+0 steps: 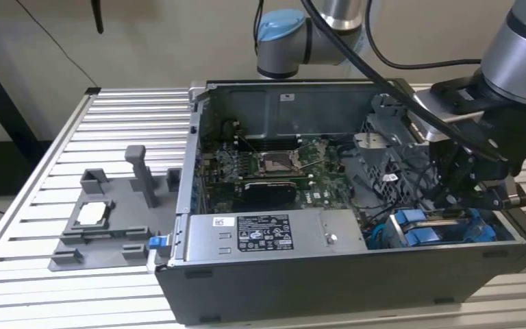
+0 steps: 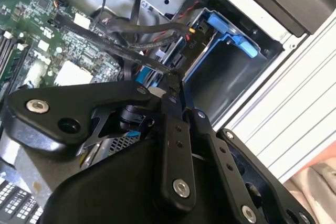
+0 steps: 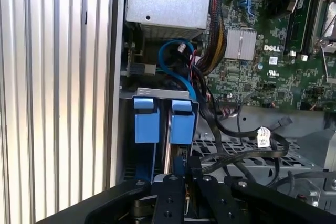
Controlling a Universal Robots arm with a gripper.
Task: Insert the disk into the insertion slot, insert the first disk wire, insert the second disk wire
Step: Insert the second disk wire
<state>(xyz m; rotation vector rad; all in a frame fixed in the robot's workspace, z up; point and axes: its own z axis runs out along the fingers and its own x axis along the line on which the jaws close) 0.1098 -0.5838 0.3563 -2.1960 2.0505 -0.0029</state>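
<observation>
- Sitting low in the drive bay at the front corner of the open computer case [image 1: 355, 274], the disk [image 1: 441, 226] shows mostly as its bright blue plastic carrier, on the exterior view's right.
- In the first wrist view the carrier's two glossy blue tabs [image 3: 157, 119] stand side by side, with a thin metal edge between them.
- The gripper [image 1: 468, 195] reaches down into the case just above the disk; its jaws are matte black linked bars with round bolts, and they are most likely closed on something.
- Black flat cables [image 2: 131, 45] and a thin blue cable [image 3: 176, 72] curl above the bay.
- A green circuit board [image 1: 272, 164] lies on the case floor, beside a grey labelled metal box [image 1: 263, 233].
- The case rests on a ribbed aluminium counter [image 1: 25, 205], next to a grey plastic fixture [image 1: 107, 219].
</observation>
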